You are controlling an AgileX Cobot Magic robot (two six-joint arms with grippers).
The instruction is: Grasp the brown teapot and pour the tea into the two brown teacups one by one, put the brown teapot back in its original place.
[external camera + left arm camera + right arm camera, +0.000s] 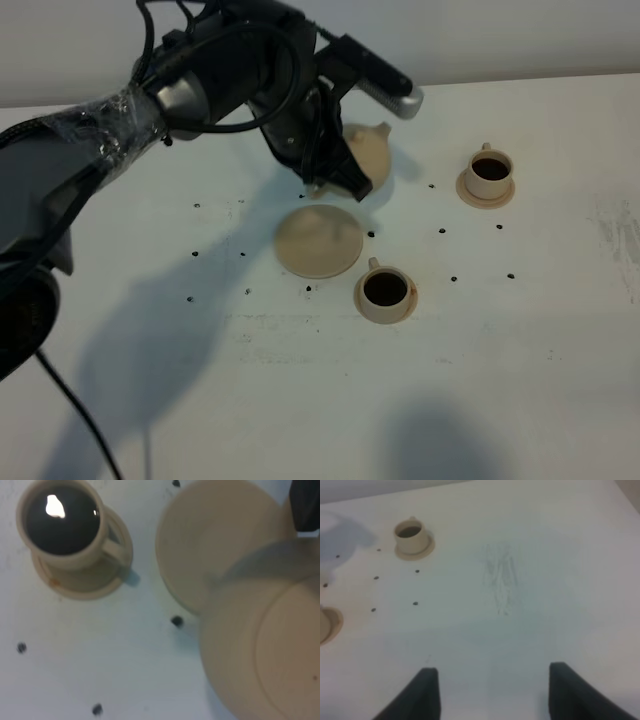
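Table (300,400): we see it white, dotted with small dark marks, scuffed at right | left tool (322,160): clamped on the teapot (365,152), held above the table just behind the round tray (318,240) | cups (385,290) (489,170): both dark-filled, on saucers | right tool (490,695): fingers stand apart over bare table, holding nothing.

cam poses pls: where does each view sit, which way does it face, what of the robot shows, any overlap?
Exterior high: mounted above, looking down at the table; left arm and left tool holding the teapot show.
Left wrist: on the left arm, facing down; teapot, tray, near teacup.
Right wrist: well above bare table; tool fingers, far teacup.
Shared: both cups also appear in exterior high.
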